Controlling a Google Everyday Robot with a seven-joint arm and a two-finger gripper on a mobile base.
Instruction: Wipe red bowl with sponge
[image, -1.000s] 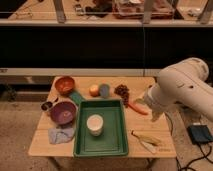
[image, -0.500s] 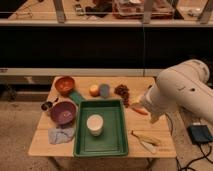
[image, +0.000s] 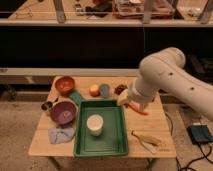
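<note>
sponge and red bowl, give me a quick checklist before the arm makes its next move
1. Sponge free to grasp: ok. The sponge lies flat on the table between the red bowl and a corner of the green tray, with nothing on it.
2. Red bowl upright and uncovered: ok.
3. Pincer ready to grasp: ok. The pincer is open and nothing shows in it.
4. Pincer lined up with the sponge: not ok. It hangs at the tray's opposite back corner, near the carrot.
5. Red bowl's inside empty: ok.
</note>
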